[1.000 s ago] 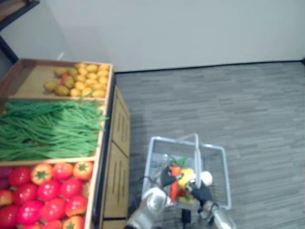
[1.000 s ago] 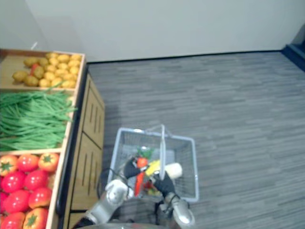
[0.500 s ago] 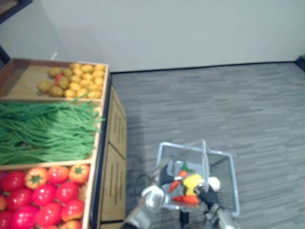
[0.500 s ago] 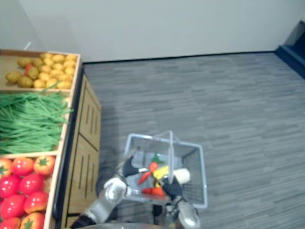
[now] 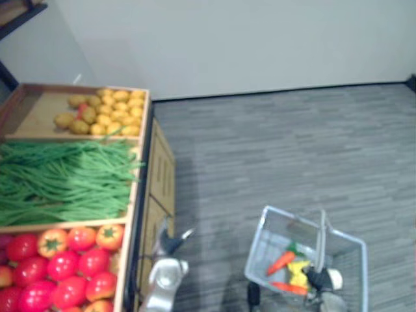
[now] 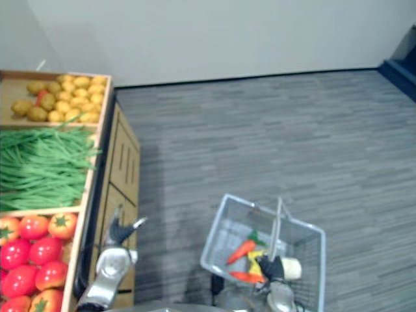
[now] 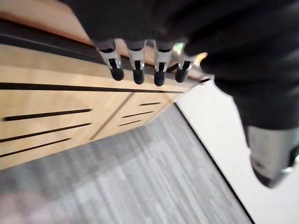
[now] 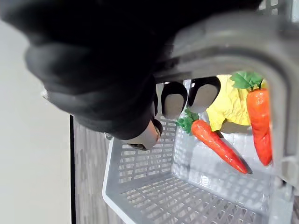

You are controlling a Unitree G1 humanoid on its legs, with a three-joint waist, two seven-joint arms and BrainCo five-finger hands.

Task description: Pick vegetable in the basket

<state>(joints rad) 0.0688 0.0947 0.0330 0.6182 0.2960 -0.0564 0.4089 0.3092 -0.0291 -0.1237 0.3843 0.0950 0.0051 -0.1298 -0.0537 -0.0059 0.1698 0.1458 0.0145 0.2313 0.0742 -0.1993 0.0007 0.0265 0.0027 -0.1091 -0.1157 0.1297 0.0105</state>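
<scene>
A grey wire basket (image 5: 261, 242) hangs over the floor at the lower right, and my right hand (image 6: 268, 267) is shut on its handle (image 5: 320, 235). In the right wrist view the fingers (image 8: 174, 99) curl round the grey handle (image 8: 224, 42). Inside lie two orange carrots (image 8: 212, 140) (image 8: 259, 126) and a yellow pepper (image 8: 229, 105). My left hand (image 5: 170, 244) is open and empty, with fingers (image 7: 138, 70) straight beside the wooden stand's side (image 7: 56, 121).
The wooden stand (image 5: 159, 175) on the left holds potatoes (image 5: 107, 110) at the back, green beans (image 5: 65, 179) in the middle and tomatoes (image 5: 58, 260) in front. Grey carpet floor (image 5: 279, 149) runs to a white wall behind.
The basket has swung right, away from the stand, with my right hand on its handle. My left hand has left the basket and moved left to the stand's side, empty.
</scene>
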